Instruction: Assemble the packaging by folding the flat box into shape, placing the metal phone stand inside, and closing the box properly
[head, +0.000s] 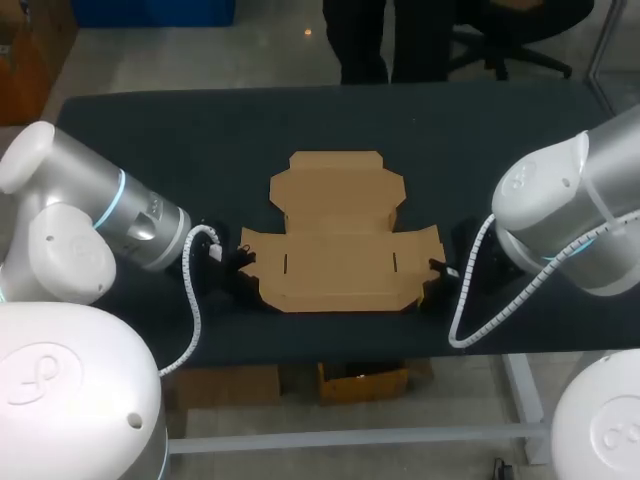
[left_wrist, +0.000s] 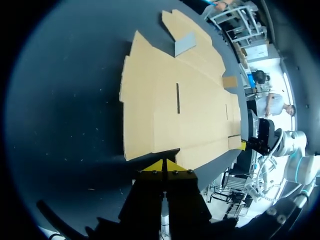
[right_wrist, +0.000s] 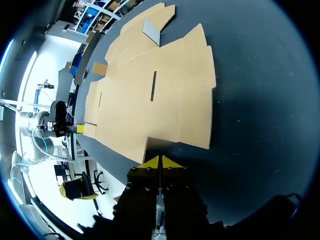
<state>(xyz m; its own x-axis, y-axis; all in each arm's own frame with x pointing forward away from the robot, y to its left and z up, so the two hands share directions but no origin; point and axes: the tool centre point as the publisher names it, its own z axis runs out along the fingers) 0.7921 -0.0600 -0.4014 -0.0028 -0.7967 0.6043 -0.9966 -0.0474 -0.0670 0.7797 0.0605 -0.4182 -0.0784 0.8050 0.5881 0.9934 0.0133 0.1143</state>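
Flat box (head: 338, 240) lies unfolded, left fingers (left_wrist: 157, 167) and right fingers (right_wrist: 152, 163) each pressed together at its edge.

Low and facing inward, left pincer (left_wrist: 165, 164) and right pincer (right_wrist: 159, 161) are both closed.

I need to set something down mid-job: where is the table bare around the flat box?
Bare table flanks the far half of the flat box, plus the strip beyond its far flap. The near side is crowded: the left gripper and right gripper sit at the box's near corners.
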